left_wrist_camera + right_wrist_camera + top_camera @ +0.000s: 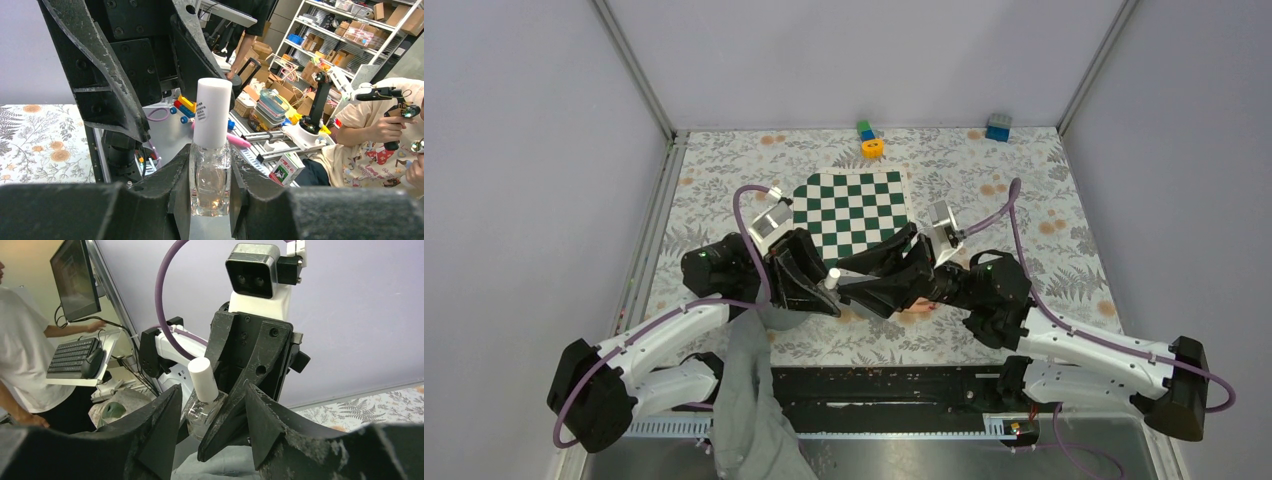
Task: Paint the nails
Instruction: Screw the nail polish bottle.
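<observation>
Item one, left gripper (211, 167): I see it clamped on a small clear glass bottle (210, 186), one finger on each side of the glass body, with the white cap (212, 112) standing upright above the fingertips. Item two, right gripper (212, 387): its jaws stand apart with the cap between them but not yet gripped, and it points at the bottle from just beside it; in its own wrist view the cap shows in the gap between the two fingers. Item three, the nails: I cannot make them out in any view. The pale hand (916, 308) shows only as a pinkish patch on the floral table cover (1024, 200), near its front edge and under the right gripper. The grey sleeve (749, 400) runs up from the near edge of the table and passes beneath the left gripper. Item four, a green and white chequered mat (852, 208) lies flat just beyond both grippers. Item five, at the far edge of the cover, a yellow ring (873, 148) sits beside a small stack of green and blue blocks (865, 130), with another blue block (998, 127) well apart to the right.
</observation>
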{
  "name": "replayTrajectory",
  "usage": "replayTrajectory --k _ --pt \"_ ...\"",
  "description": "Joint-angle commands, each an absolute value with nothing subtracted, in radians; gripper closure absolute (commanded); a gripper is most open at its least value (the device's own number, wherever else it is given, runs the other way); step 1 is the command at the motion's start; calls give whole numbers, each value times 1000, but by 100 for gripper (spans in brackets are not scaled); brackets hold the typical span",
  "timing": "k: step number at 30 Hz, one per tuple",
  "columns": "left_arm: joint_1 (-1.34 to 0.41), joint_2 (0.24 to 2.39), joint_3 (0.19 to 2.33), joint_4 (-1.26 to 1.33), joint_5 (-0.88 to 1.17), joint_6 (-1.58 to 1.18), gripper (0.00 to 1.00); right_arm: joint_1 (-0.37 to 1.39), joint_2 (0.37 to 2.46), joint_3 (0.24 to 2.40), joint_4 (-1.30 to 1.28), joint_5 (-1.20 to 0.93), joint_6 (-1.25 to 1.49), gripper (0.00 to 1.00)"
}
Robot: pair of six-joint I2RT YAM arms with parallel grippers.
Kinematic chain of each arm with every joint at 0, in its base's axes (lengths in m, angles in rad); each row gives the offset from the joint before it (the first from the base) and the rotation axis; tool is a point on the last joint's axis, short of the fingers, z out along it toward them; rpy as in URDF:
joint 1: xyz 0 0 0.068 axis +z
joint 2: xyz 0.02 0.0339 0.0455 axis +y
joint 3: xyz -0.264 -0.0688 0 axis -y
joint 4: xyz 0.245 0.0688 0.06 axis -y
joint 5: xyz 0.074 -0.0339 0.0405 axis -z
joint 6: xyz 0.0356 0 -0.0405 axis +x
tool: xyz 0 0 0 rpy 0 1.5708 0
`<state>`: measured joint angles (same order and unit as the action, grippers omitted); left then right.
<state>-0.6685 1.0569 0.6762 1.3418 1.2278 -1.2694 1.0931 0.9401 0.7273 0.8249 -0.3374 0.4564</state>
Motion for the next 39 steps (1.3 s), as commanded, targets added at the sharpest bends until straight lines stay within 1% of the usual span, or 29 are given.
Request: replayTrajectory --k 1,9,14,17,21,30,34,36,39 --pt "-673 1049 679 1400 1233 -1276 100 1099 954 789 879 -367 463 45" --pt "-673 1041 679 1314 1231 -1218 100 1100 989 819 888 -395 474 49" --pt "-673 1023 680 1238 1225 -1161 100 1100 996 829 871 -403 472 53" --pt "-673 1009 681 1180 1220 -1118 100 1100 999 838 851 -410 467 58" --pt "-672 992 681 1138 1211 -1078 100 1100 1005 843 823 -414 460 70" --pt "-662 950 688 977 1183 -957 100 1100 1012 836 769 -428 460 78" --pt "-636 926 684 915 1143 -909 100 1099 1004 822 743 -417 448 89" --pt "-624 913 692 843 1126 -860 100 1101 1003 818 721 -400 439 94" --pt "-618 887 713 642 1083 -730 100 1101 1001 811 675 -337 435 100"
